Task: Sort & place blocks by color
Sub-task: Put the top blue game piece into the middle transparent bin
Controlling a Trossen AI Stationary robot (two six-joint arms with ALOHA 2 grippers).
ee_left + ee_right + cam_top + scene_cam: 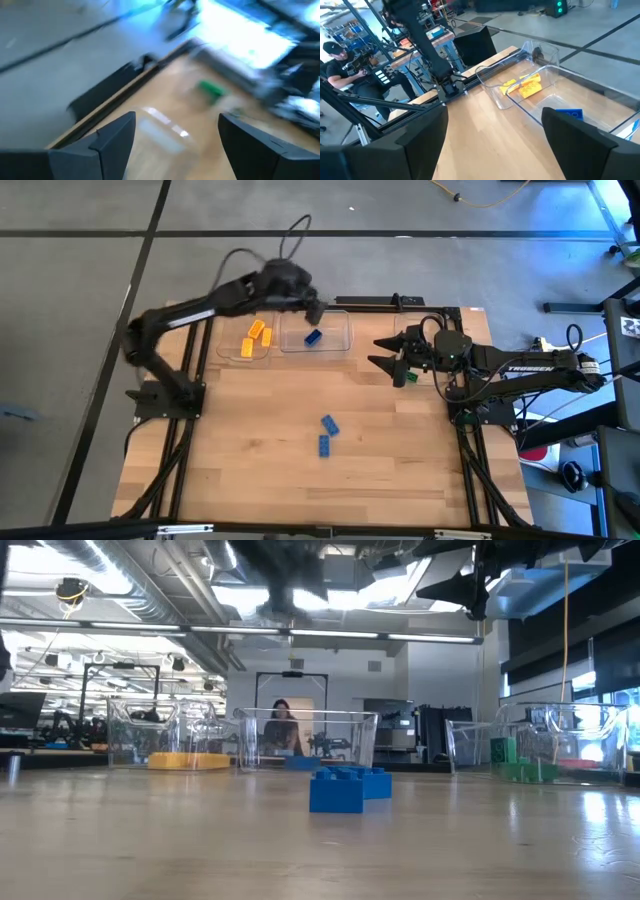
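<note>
Two blue blocks [326, 433] lie side by side on the bare wood at the table's middle; the low view shows them [345, 787] close up. Another blue block [313, 337] lies in the middle clear bin [338, 320], and three yellow blocks [255, 338] lie in the left bin. A green block [409, 377] shows beneath my right arm. My left gripper [318, 310] hangs open above the middle bin with nothing between its fingers [120, 132]. My right gripper [375, 350] is open and empty too, raised over the far right of the table and pointing at the bins [495, 112].
Three clear bins stand in a row along the far edge; in the low view the right one [530, 745] holds green blocks. Black frame rails border the table. A person sits beyond the table's left side [340, 65]. Bare wood lies around the two loose blue blocks.
</note>
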